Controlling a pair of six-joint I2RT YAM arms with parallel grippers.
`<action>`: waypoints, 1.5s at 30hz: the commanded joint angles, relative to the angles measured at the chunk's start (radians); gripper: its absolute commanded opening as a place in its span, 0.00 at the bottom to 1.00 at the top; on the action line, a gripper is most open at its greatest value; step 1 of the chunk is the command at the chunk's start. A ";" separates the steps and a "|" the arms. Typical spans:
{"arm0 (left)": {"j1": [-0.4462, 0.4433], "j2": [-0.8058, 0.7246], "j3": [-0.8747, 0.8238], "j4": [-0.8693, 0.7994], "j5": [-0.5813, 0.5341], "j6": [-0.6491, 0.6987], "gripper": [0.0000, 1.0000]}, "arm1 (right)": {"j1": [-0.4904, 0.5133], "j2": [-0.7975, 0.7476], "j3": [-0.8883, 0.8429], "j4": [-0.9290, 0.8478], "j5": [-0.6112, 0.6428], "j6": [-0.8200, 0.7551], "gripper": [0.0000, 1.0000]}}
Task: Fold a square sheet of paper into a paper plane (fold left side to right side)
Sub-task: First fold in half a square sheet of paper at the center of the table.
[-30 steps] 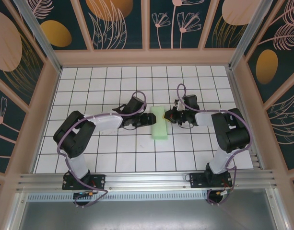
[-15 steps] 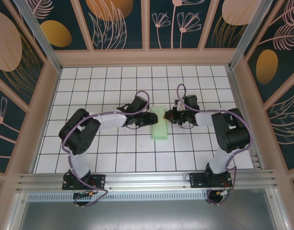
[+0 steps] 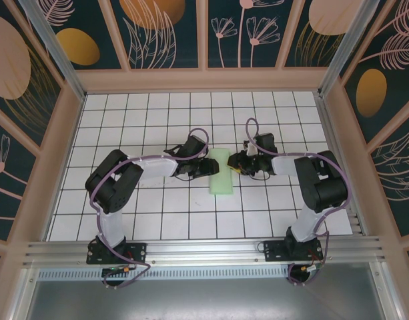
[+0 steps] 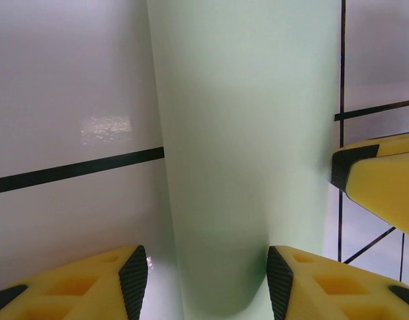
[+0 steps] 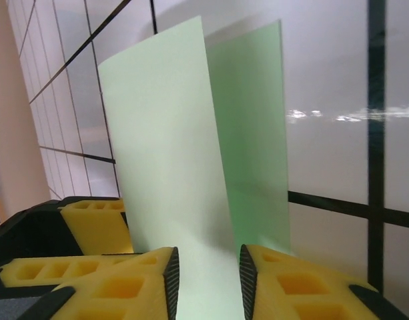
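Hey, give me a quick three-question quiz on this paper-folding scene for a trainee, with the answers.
1. True or false: the paper lies unfolded as a full square.
2. In the top view, the paper sits: A) between left gripper and right gripper; B) left of both; C) right of both.
3. Fill in: in the left wrist view, the left gripper's jaws are ___.
Key: 1 false; 2 A; 3 open.

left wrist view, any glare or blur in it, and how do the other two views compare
Left wrist: a glare patch sits on the white tile left of the mint-green paper, whose near end is soft; right wrist: a glare streak crosses the tile right of the paper; top external: evenly lit and sharp.
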 commanded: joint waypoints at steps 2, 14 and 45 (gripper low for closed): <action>-0.008 0.026 0.028 -0.045 -0.028 0.016 0.53 | -0.012 -0.057 0.031 -0.065 0.045 -0.041 0.39; -0.020 0.045 0.068 -0.101 -0.060 0.025 0.57 | -0.084 -0.151 0.012 -0.171 0.144 -0.099 0.55; -0.050 0.136 0.161 -0.228 -0.109 0.104 0.60 | -0.106 -0.183 -0.021 -0.172 0.135 -0.098 0.59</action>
